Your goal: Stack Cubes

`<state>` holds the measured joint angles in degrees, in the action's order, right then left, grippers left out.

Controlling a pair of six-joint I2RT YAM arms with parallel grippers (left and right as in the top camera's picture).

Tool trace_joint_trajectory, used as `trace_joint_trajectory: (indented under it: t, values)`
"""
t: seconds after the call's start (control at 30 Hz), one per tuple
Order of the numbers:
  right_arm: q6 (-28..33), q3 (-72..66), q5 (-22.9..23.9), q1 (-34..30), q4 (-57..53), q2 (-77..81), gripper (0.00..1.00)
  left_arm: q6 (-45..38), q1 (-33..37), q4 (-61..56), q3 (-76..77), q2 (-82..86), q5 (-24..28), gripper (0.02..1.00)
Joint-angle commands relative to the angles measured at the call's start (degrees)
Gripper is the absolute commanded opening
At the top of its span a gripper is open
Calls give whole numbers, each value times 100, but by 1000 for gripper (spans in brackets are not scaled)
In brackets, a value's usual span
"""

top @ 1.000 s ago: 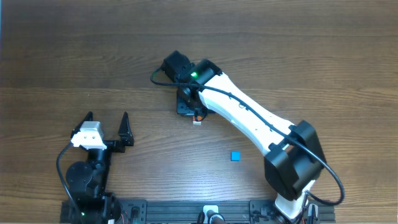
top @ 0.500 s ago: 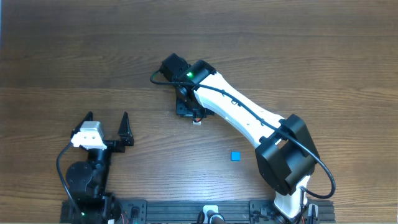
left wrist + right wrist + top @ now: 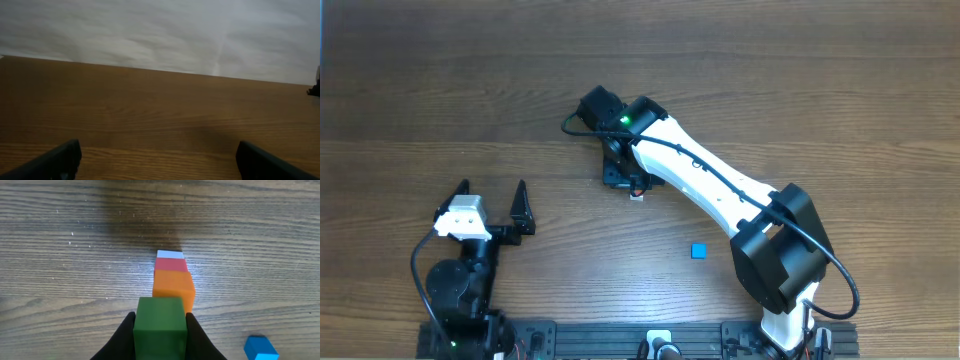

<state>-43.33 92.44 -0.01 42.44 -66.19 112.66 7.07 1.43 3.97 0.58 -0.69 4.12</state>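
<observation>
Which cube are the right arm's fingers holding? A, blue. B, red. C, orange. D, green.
D: the green cube sits clamped between the right fingers, while the blue cube lies apart, untouched.

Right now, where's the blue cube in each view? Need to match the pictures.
Top view: blue cube lower centre, alone on the table.
Left wrist view: not in it.
Right wrist view: blue cube on the table beside the cube stack, apart from it.
Shared landmark: the cube stack, up-left of the blue cube in the top view.
</observation>
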Motion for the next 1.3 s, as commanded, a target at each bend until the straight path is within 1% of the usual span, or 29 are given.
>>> trace_joint_trajectory:
  t: [0.03,0.5,0.67,1.3]
  values:
    - [15,216,-39,4,-59,-42,12,-24,31,17,-24,31,35,1000]
    - [55,297,74,-66,-271,-133,12,-22,31,17,-26,31,35,1000]
    - [-37,297,162,-92,-254,-133,12,-24,31,15,-24,31,35,998]
    - [-81,245,225,-138,-192,-90,14,-24,31,17,-26,31,35,1000]
